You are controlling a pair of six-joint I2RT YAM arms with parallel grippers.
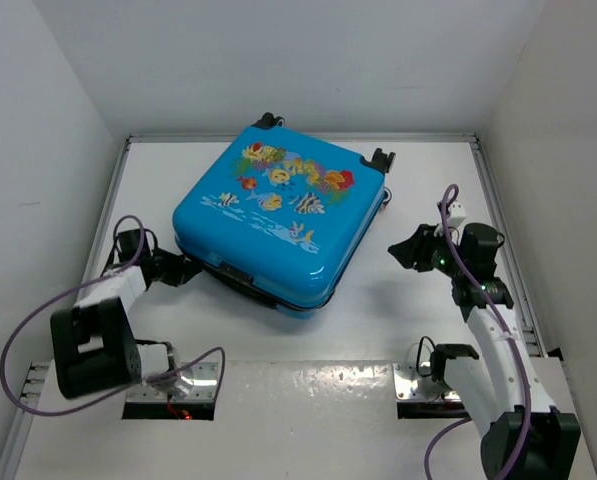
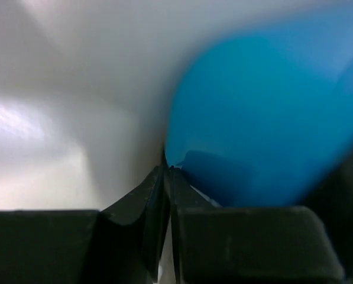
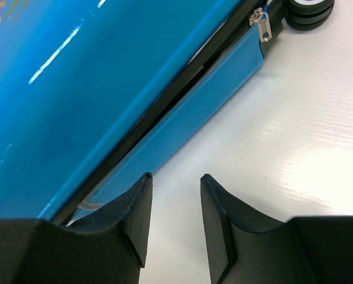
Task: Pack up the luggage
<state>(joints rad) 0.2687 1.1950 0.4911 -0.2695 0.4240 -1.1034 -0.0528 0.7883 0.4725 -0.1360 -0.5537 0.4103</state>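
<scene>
Luggage (image 1: 276, 218) lies shut on table (image 1: 378, 310); left jaws closed at its left corner, right jaws open nearby.

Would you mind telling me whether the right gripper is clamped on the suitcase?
No, the right gripper is open, with bare table visible between its fingers, just beside the suitcase.

Bright-blue luggage (image 1: 278, 220) with colourful fish prints, black zipper band and wheels; white table (image 1: 418, 310).
</scene>
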